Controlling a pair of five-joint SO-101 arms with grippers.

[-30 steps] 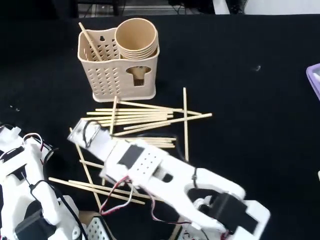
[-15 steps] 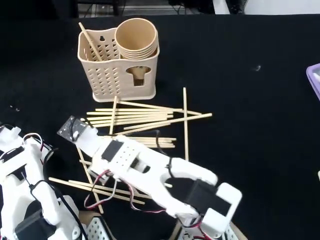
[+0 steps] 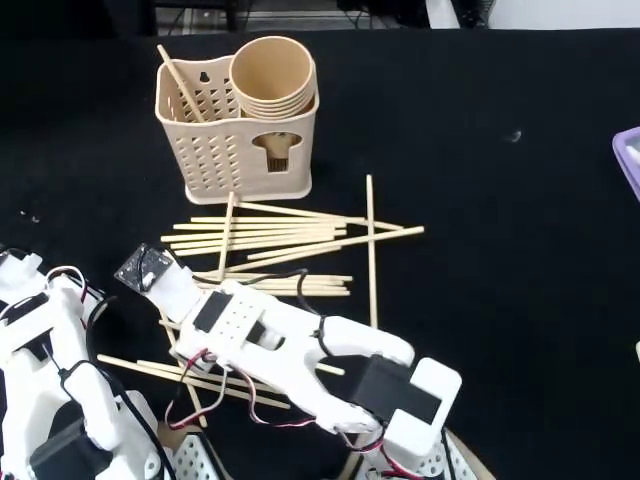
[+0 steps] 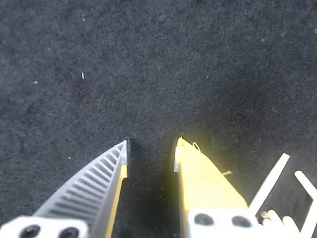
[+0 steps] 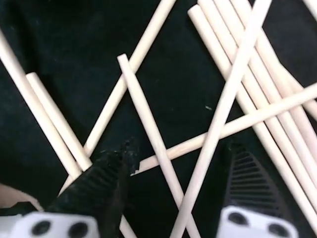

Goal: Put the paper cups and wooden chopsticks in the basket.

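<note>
The paper cups (image 3: 272,70) are sitting stacked in the basket (image 3: 215,150) while the right tool (image 5: 181,148), spread, is hovering over loose wooden chopsticks (image 3: 280,235) at the basket's six o'clock, apparently to straddle one.

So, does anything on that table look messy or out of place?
Yes: the chopsticks lie scattered and crossed on the table in front of the basket, several at odd angles. One stick leans askew inside the basket, beside the stacked cups.
</note>
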